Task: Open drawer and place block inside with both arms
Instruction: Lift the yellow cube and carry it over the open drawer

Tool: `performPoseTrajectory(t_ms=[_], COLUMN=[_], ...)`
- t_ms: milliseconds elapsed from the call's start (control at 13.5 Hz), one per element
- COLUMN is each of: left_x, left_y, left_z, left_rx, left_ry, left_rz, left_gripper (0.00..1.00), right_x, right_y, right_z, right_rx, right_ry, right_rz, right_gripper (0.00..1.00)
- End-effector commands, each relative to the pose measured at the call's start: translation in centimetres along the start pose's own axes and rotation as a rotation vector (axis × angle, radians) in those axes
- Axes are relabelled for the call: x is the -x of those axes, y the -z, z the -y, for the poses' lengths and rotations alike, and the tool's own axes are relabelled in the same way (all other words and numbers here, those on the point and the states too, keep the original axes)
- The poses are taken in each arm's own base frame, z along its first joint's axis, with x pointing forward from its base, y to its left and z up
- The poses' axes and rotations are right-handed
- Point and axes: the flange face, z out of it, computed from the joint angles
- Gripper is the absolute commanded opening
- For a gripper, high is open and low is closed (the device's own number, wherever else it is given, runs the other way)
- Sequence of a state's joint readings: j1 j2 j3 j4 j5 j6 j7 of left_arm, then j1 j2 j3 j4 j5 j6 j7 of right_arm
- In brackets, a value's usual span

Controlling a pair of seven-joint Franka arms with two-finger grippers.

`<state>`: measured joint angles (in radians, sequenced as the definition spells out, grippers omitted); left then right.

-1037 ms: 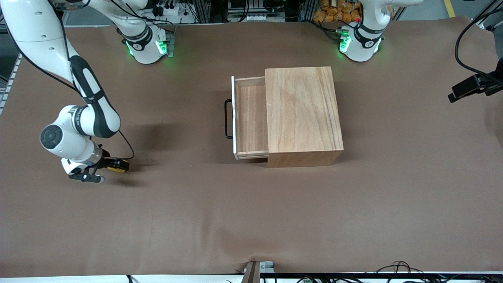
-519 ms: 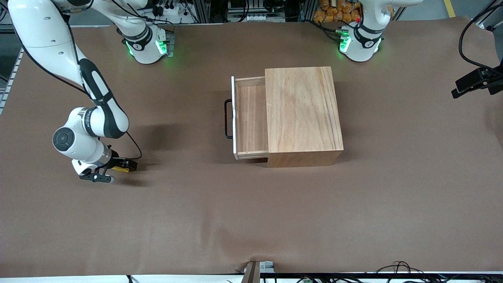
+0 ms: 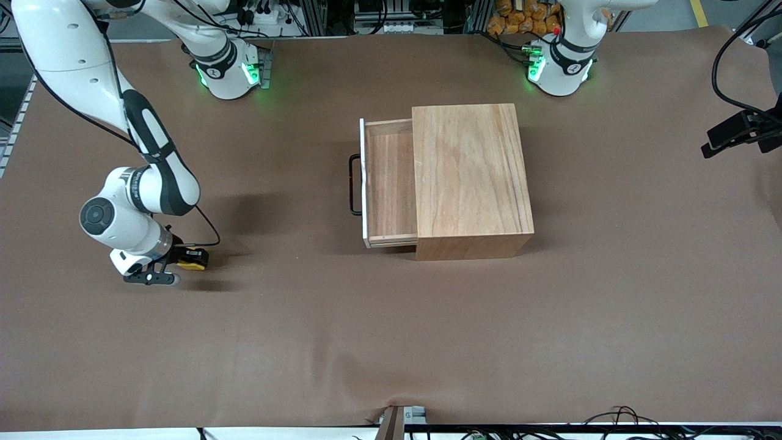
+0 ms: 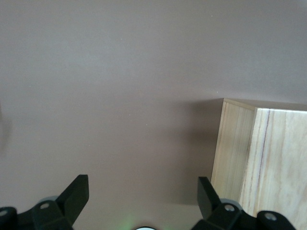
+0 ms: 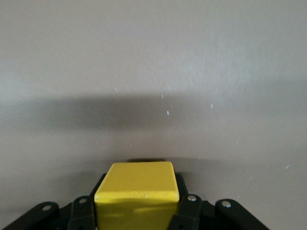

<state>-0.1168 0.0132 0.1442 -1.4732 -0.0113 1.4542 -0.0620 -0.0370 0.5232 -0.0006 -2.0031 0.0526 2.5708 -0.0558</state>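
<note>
Between the black fingers of the right gripper (image 3: pixel 183 266) a small bright yellow cube block (image 3: pixel 192 265) is clamped; in the right wrist view the block (image 5: pixel 137 194) is seen squeezed on two sides by the fingers (image 5: pixel 188 211), with only bare brown table covering (image 5: pixel 153 72) ahead of it. Whether the block is lifted clear of the covering or resting on it cannot be told. This gripper is held low over the table (image 3: pixel 391 342) toward the right arm's end, and the white jointed right arm (image 3: pixel 131 159) is bent down to it from its green-lit base (image 3: pixel 229 70).

Well apart from that gripper, toward the middle of the table, a light-wood box cabinet (image 3: pixel 470 177) is standing. Its shallow light-wood drawer (image 3: pixel 390 183) is pulled partly out toward the right arm's end, so that the bare wooden floor is exposed and nothing is seen lying in it. The white-edged front panel and the black U-shaped wire handle (image 3: pixel 353 184) are turned toward the right gripper.

At the left arm's end the left gripper (image 3: pixel 727 137) is held up at the table's edge, waiting. In the left wrist view its fingers (image 4: pixel 76 194) are spread wide with nothing between them, and a corner of the cabinet (image 4: pixel 261 158) is seen below.
</note>
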Motion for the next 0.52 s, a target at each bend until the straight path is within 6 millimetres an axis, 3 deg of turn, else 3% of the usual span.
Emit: performPoseTrajectory(t_ms=[0, 222, 444], left_x=[1.7, 2.1, 2.3], left_y=[0.2, 0.4, 0.4], left_z=[0.4, 0.5, 0.5], left_rx=[0.011, 0.013, 0.014], left_ry=[-0.027, -0.027, -0.029], left_rz=[-0.010, -0.012, -0.012], left_gripper=[1.00, 1.00, 1.00], right_x=[-1.5, -4.5, -6.3], right_y=[5.7, 13.4, 21.1], right_z=[0.4, 1.6, 5.4], right_rx=[0.000, -0.015, -0.022], right_ry=[0.043, 0.059, 0.116], right_rz=[-0.026, 0.061, 0.122], right_gripper=[0.00, 0.00, 0.01])
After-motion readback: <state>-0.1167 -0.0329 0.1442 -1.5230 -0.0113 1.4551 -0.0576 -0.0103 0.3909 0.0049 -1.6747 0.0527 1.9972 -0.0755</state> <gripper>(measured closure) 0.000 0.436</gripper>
